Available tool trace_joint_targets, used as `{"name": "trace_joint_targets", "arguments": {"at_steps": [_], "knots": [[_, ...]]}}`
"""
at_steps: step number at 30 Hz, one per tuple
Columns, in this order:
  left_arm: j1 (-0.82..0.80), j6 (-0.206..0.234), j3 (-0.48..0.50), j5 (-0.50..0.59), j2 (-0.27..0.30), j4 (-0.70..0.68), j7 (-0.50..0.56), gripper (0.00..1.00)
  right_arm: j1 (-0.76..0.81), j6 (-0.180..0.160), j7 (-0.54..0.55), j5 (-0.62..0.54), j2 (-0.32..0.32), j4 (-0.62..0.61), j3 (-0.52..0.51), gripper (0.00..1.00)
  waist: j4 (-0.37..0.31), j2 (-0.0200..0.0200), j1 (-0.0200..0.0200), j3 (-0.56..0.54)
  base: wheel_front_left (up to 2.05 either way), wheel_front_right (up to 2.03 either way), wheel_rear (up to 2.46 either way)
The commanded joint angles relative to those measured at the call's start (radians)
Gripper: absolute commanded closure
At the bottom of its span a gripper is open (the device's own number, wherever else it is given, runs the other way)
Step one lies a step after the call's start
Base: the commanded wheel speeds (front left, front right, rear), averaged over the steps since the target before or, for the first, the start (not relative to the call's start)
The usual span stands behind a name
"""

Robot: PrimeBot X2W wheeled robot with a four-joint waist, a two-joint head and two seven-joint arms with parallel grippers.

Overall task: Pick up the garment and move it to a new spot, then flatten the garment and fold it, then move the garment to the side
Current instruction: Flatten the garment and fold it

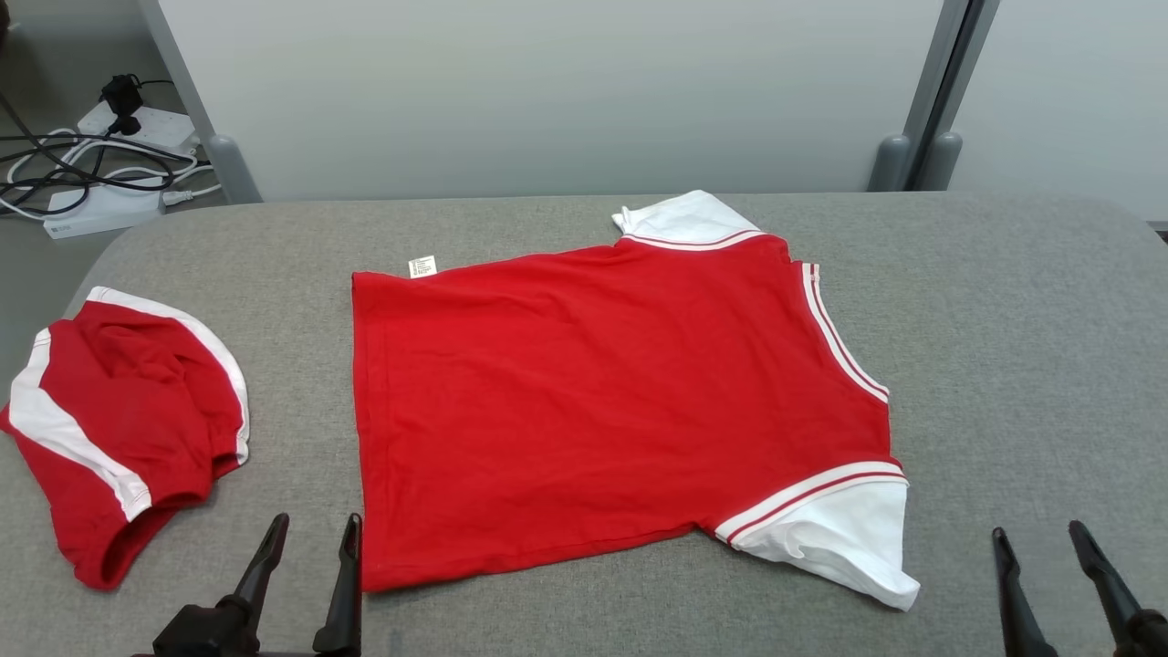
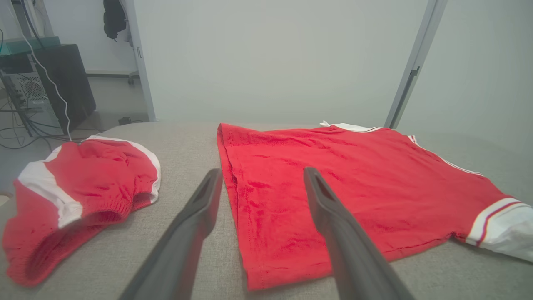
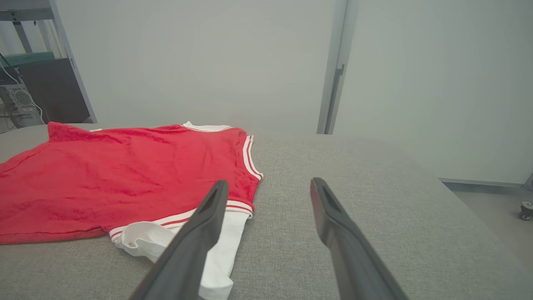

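Note:
The garment (image 1: 602, 401) is a red T-shirt with white, red-striped sleeves, spread flat on the grey table (image 1: 1022, 365), collar toward the right. It also lies ahead in the left wrist view as the garment (image 2: 341, 187) and at the left in the right wrist view as the garment (image 3: 125, 175). My left gripper (image 1: 310, 529) stands open at the shirt's near hem corner, holding nothing; in its own view the left gripper (image 2: 262, 175) straddles the hem edge. My right gripper (image 1: 1040, 538) is open and empty, to the right of the near white sleeve (image 1: 830, 538).
A second red and white garment (image 1: 119, 429) lies crumpled at the table's left edge. Cables and power strips (image 1: 100, 173) lie on the floor beyond the far left corner. A pale partition wall (image 1: 547, 91) stands behind the table. Bare grey table stretches right of the shirt.

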Motion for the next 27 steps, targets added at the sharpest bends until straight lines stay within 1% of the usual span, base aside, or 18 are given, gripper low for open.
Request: {"name": "trace_joint_targets", "arguments": {"at_steps": [1, 11, 23, 27], "knots": [[-0.021, 0.006, 0.047, 0.023, 0.014, -0.036, -0.013, 0.0, -0.005, 0.0, -0.013, -0.028, -0.014, -0.037, 0.028, 0.0, 0.007, -0.0001, 0.0, -0.001, 0.0, 0.0, 0.0], [-0.003, -0.005, 0.075, 0.037, 0.0, -0.041, -0.013, 0.0, 0.029, 0.0, -0.013, -0.043, 0.011, -0.064, 0.033, 0.0, 0.011, -0.0001, 0.0, 0.0, 0.0, 0.0, 0.0], [-0.017, -0.025, 0.083, 0.047, -0.017, -0.023, -0.013, 0.0, 0.017, 0.0, -0.013, -0.036, 0.006, -0.056, 0.048, 0.0, 0.021, -0.0001, 0.0, 0.011, 0.0, 0.0, 0.0], [-0.025, -0.029, 0.084, 0.047, -0.022, -0.012, -0.013, 0.0, -0.001, 0.0, -0.013, -0.029, 0.003, -0.04, 0.062, 0.0, 0.019, -0.0001, 0.0, 0.031, 0.0, 0.0, 0.0]]}}
